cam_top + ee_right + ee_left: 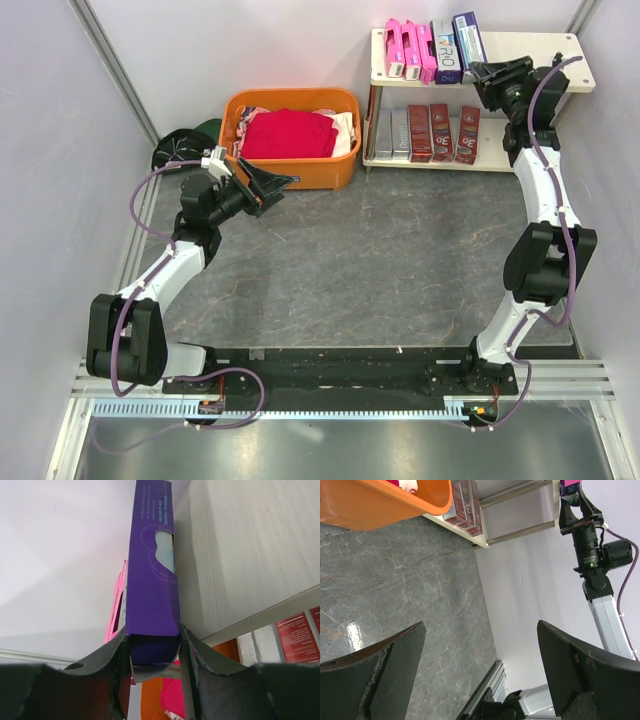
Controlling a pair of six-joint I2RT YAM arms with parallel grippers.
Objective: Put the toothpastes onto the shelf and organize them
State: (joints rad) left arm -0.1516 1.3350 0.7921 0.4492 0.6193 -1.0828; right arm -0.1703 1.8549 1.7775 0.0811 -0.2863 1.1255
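r wrist cam shows right gripper [154,647] pinching purple box [151,580].

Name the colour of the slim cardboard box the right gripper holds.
The slim cardboard box is dark purple, clearest in right wrist view.

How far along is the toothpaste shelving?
Done: pink boxes stand on the shelf top, silver-grey and dark red ones on its lower tier. In hand: right pincer grips a purple box at the top board. Left: release it; no other loose boxes in view; left pincer open by the basket.
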